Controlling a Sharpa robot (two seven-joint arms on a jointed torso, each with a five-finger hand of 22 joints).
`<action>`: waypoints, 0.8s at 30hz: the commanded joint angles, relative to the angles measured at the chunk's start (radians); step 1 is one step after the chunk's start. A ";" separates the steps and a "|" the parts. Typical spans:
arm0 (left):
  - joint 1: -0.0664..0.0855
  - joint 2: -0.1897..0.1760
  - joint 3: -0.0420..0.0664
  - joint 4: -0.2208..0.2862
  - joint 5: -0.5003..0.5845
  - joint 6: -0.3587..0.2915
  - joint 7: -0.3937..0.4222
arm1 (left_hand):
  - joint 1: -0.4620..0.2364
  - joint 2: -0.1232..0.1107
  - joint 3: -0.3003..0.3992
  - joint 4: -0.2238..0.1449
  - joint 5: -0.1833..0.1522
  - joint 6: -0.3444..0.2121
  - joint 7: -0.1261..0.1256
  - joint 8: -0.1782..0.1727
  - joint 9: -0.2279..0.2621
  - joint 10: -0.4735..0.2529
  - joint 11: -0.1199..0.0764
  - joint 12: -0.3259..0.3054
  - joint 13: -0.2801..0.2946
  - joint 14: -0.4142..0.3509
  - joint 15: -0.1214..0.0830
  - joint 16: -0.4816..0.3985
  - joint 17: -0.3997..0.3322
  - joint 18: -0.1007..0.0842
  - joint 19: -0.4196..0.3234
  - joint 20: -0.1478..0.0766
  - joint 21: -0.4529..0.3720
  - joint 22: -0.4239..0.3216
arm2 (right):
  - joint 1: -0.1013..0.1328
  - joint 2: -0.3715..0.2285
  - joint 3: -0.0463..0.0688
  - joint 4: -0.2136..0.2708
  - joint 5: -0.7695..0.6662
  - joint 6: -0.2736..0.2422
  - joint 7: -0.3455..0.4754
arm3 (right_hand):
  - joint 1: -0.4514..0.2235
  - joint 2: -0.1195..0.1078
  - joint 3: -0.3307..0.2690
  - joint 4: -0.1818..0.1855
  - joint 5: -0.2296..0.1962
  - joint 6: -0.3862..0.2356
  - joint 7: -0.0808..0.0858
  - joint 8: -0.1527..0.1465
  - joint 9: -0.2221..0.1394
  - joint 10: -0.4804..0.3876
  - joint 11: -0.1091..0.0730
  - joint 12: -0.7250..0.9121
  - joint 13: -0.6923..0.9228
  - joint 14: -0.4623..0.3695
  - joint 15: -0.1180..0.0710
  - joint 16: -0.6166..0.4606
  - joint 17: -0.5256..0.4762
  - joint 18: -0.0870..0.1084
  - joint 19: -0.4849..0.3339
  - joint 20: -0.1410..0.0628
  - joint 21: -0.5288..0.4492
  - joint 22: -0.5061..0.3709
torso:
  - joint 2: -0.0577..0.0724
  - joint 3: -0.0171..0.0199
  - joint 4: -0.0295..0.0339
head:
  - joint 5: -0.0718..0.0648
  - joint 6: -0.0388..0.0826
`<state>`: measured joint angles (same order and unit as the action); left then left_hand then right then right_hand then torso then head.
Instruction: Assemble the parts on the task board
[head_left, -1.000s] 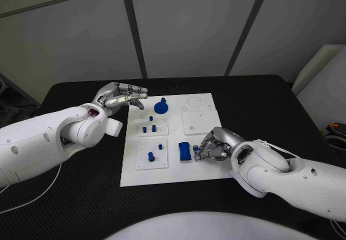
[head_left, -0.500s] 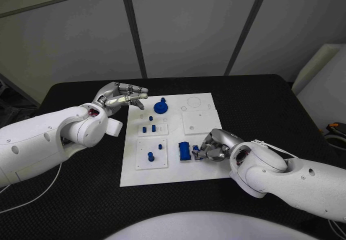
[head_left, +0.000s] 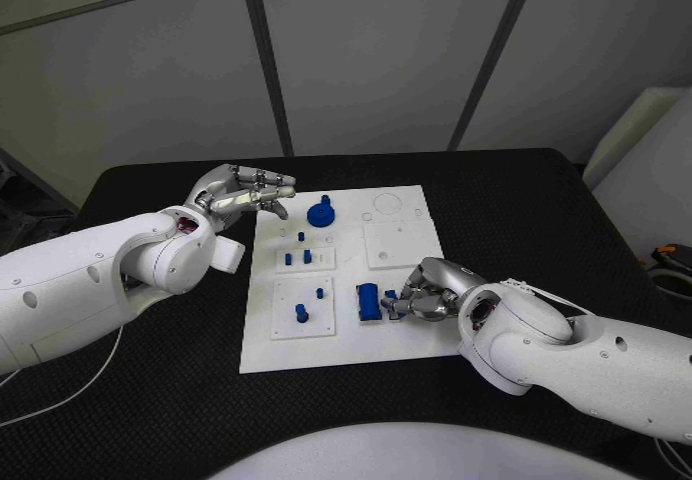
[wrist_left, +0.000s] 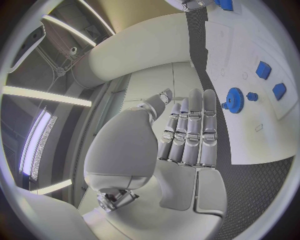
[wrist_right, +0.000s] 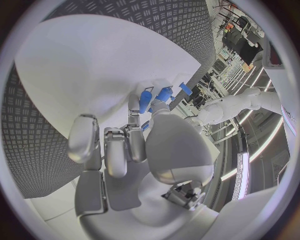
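Note:
The white task board (head_left: 332, 350) lies in the middle of the black table. On it are a blue gear (head_left: 320, 211), several small blue pegs (head_left: 297, 258) and a blue block (head_left: 369, 301). My right hand (head_left: 430, 288) hovers over the board's near right part, fingers curled down beside the block. It pinches a small blue peg (head_left: 389, 296) between thumb and finger; the right wrist view shows this peg (wrist_right: 145, 101) at the fingertips. My left hand (head_left: 242, 192) hovers at the board's far left corner and holds nothing. Its fingers (wrist_left: 190, 125) lie straight, near the gear (wrist_left: 234, 99).
Two raised white square plates (head_left: 400, 243) sit on the board, one on its right half and one at its near left, with round outlines near the far edge. Black tabletop (head_left: 534, 220) surrounds the board. A dark object (head_left: 671, 262) sits past the table's right edge.
My right hand has edged slightly left toward the blue block, with the small peg at its fingertips. The left hand has not moved.

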<state>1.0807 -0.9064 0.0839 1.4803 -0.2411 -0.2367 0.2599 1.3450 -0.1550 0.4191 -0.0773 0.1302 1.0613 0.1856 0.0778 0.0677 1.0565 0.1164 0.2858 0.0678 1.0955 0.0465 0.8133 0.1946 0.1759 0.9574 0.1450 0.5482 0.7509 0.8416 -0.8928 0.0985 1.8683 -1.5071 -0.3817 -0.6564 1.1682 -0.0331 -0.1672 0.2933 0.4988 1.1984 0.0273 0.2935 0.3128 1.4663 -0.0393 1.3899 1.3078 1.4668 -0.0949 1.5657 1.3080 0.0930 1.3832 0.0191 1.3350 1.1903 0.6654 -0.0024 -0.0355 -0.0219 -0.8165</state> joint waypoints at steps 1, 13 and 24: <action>0.001 0.002 0.001 -0.002 0.002 0.011 0.003 | -0.001 0.011 0.003 -0.003 -0.004 0.001 -0.008 0.000 -0.001 -0.004 0.000 0.006 -0.001 0.000 -0.003 -0.006 -0.002 0.005 -0.003 0.001 -0.004 -0.001 | 0.000 0.005 0.000 0.009 -0.006 -0.002 0.019 | -0.021 0.004 -0.011 0.001 -0.017 0.000 -0.002 0.006 0.004 0.039 -0.004 0.004 0.136 0.104 -0.005 0.005 0.263 -0.013 -0.001 -0.005 0.000 0.001 | 0.000 -0.0001 0.0000 | 0.000 0.000; 0.000 0.002 0.001 -0.003 0.002 0.011 0.003 | -0.002 0.011 0.003 -0.002 -0.004 0.000 -0.007 0.000 -0.001 -0.006 0.001 0.007 -0.002 -0.001 -0.002 -0.006 -0.002 0.005 -0.003 0.001 -0.004 -0.001 | 0.000 -0.001 -0.001 0.017 -0.014 -0.012 0.025 | -0.031 0.007 -0.015 0.001 -0.020 -0.001 -0.002 0.009 0.007 0.039 -0.004 0.004 0.137 0.104 -0.005 0.005 0.263 -0.014 0.000 -0.005 0.001 0.003 | 0.000 0.0004 -0.0006 | -0.001 0.002; -0.001 0.002 0.001 -0.004 0.002 0.010 0.002 | -0.002 0.011 0.003 -0.002 -0.004 0.000 -0.007 0.000 -0.001 -0.006 0.001 0.007 -0.002 -0.001 -0.002 -0.006 -0.002 0.005 -0.003 0.001 -0.004 -0.001 | 0.000 -0.021 -0.001 0.031 -0.024 -0.019 0.026 | -0.033 0.007 -0.016 0.001 -0.020 -0.001 -0.002 0.009 0.007 0.040 -0.005 0.006 0.138 0.104 -0.005 0.005 0.263 -0.014 0.000 -0.005 0.001 0.003 | -0.001 0.0001 -0.0003 | -0.003 0.004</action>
<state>1.0784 -0.9055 0.0839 1.4761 -0.2410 -0.2358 0.2588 1.3450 -0.1550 0.4191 -0.0773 0.1302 1.0613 0.1856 0.0778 0.0677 1.0565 0.1163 0.2858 0.0670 1.0955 0.0465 0.8133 0.1939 0.1760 0.9574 0.1450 0.5482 0.7509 0.8410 -0.9113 0.0981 1.8944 -1.5214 -0.3885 -0.6492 1.1460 -0.0247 -0.1787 0.2934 0.4840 1.1983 0.0274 0.2993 0.3191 1.4665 -0.0393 1.3900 1.3077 1.4667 -0.0948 1.5657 1.3077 0.0931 1.3832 0.0192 1.3350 1.1920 0.6644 -0.0016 -0.0360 -0.0228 -0.8141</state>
